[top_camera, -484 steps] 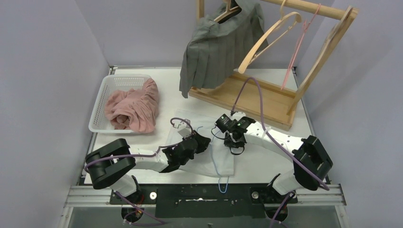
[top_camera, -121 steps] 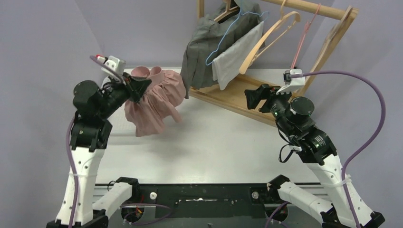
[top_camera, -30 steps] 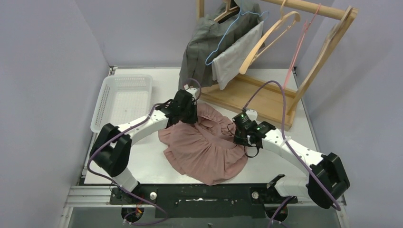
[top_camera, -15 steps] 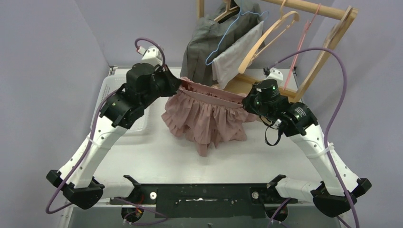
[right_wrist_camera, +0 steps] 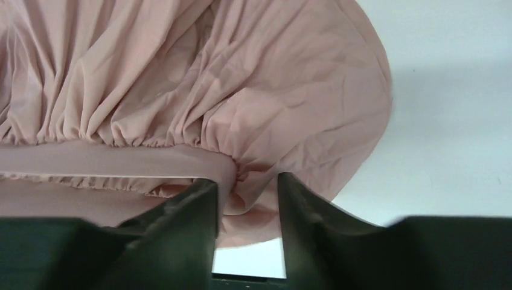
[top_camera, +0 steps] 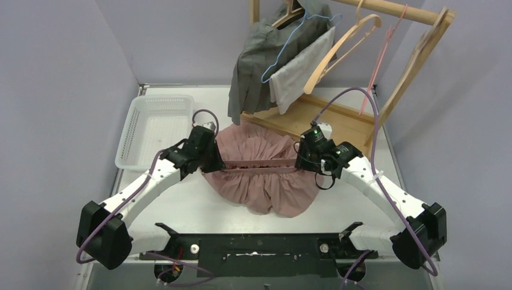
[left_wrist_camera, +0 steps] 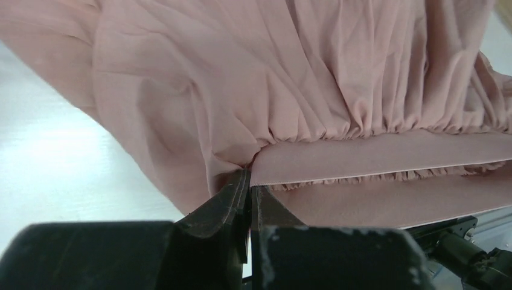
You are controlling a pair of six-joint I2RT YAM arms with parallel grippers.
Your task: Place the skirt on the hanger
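Skirt [top_camera: 259, 181] waistband is lying stretched between both hands. The left hand [left_wrist_camera: 249, 184] is pinching one end, fingers closed tight. The right hand [right_wrist_camera: 244, 190] is standing with fingers parted, the other end loose between them. The overhead view is showing the pink fabric spreading flat on the counter [top_camera: 181, 208], near the wooden rack [top_camera: 344, 130].

The skirt [top_camera: 265, 184] is plain dusty pink, the basket [top_camera: 162, 98] white, the pleated garment [top_camera: 253, 66] seemingly grey.

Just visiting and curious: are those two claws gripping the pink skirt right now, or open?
Left gripper: shut on the pink skirt, at one waistband end.
Right gripper: open, fingers either side of the other waistband end, not clamping.
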